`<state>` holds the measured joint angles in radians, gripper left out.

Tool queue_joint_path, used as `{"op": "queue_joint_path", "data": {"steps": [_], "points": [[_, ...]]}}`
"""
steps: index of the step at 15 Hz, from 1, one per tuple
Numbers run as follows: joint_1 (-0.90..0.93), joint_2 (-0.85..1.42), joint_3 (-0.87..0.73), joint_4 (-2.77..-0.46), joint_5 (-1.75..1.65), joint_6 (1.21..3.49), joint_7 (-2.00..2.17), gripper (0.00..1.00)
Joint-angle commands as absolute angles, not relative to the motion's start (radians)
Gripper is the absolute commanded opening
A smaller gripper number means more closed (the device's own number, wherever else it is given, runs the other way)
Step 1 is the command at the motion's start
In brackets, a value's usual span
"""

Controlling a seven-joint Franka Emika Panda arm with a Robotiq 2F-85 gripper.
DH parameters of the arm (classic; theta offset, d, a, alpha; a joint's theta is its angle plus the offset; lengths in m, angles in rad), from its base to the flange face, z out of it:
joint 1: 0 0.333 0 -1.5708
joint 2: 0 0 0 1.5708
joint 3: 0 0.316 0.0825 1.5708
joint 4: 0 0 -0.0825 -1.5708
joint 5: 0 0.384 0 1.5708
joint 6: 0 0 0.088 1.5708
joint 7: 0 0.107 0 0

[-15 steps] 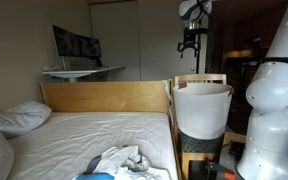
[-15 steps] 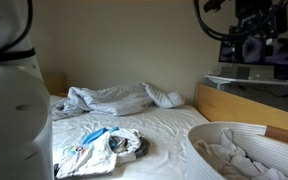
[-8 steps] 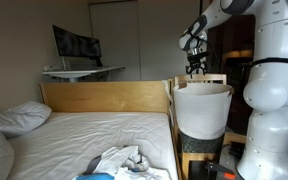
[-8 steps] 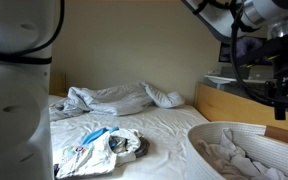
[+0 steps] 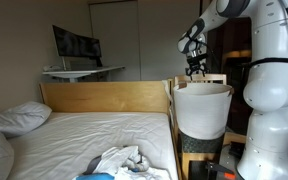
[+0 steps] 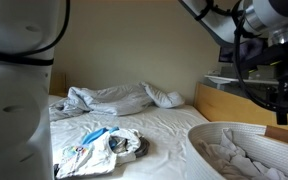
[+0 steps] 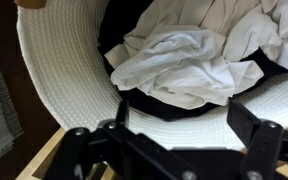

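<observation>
Hangs just above the white woven basket [image 5: 202, 112] beside the wooden bed frame [image 5: 104, 97], with gripper [image 7: 181, 108] spread wide and empty; looks down on crumpled white clothes [image 7: 189, 60] heaped inside, seemingly over dark fabric [image 7: 112, 35]; well apart from the garment [image 6: 104, 145] on the mattress [image 6: 169, 125]

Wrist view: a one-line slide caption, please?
Open fingers hover over a white woven basket of crumpled white laundry.
</observation>
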<state>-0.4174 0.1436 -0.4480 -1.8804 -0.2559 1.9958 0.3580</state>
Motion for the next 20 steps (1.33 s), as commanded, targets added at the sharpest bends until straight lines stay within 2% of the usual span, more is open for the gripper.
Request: {"op": "queue_joint_path", "data": {"steps": [1, 7, 13, 18, 19, 20], "points": [[-0.435, 0.159, -0.455, -1.967, -0.264, 2.102, 0.279, 1.00], [-0.441, 0.287, -0.451, -2.051, -0.238, 2.111, 0.207, 1.00], [-0.387, 0.461, -0.493, -2.119, -0.309, 2.431, 0.438, 1.00], [-0.328, 0.553, -0.567, -2.113, -0.326, 2.569, 0.539, 1.00], [-0.317, 0.555, -0.581, -2.109, -0.327, 2.570, 0.538, 0.75], [-0.309, 0.551, -0.591, -2.109, -0.320, 2.566, 0.530, 0.74]]}}
